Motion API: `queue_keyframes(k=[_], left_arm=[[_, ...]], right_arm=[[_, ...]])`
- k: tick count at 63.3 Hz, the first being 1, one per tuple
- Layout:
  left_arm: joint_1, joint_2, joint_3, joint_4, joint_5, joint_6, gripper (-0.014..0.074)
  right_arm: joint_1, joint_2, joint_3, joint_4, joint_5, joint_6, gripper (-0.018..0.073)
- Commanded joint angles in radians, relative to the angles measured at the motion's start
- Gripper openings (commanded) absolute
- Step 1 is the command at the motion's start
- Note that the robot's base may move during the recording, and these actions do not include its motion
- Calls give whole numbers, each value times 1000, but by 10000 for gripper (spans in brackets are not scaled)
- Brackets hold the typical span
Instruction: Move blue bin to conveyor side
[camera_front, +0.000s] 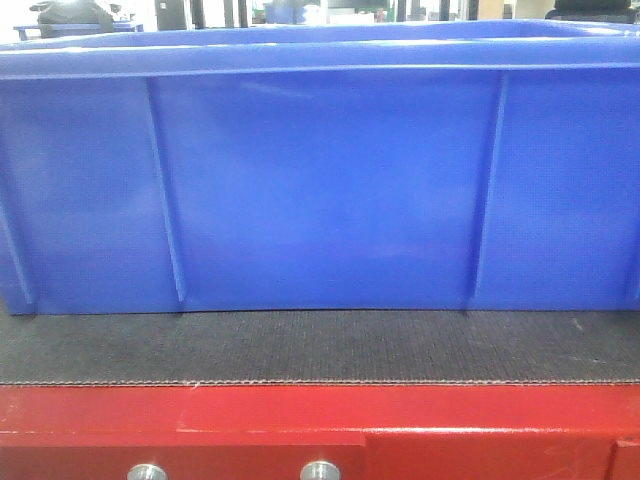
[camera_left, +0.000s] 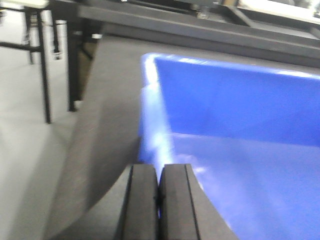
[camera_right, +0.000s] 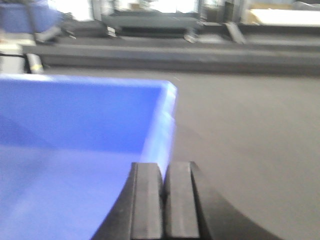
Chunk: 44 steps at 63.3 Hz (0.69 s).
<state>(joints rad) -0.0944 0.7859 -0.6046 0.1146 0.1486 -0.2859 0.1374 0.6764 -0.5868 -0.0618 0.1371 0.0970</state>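
The blue bin fills the front view, its ribbed side wall resting on the conveyor, a dark textured belt over a red frame. In the left wrist view my left gripper is shut on the left end wall of the blue bin, whose bright rim runs into the thin gap between the fingers. My right gripper is likewise shut on the right end wall of the blue bin. Grey belt lies beside each end. Neither gripper shows in the front view.
Two silver bolts sit in the red frame. A black metal stand rises from the pale floor left of the belt. Dark rails cross behind the belt. Another blue crate stands far back left.
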Motion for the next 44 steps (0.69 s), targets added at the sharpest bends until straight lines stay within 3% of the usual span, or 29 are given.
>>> queue_keyframes(k=[1,11,26,44], left_arm=[[45,-91,62,4,-34,-6,-17],[89,-266,169,31,-37,-6,-17],[89,-520,317,31,-37,-6,-17],[89,-717,336,31,-17,-6,-17]], right_arm=[[-34,-96,63,-13,-10,-7,-87],[-41,-261,144,-13,9,-7,-88],[-41,-422,191,-13,127,-7,-88],[-41,-483,191,-13,139,-7,-88]])
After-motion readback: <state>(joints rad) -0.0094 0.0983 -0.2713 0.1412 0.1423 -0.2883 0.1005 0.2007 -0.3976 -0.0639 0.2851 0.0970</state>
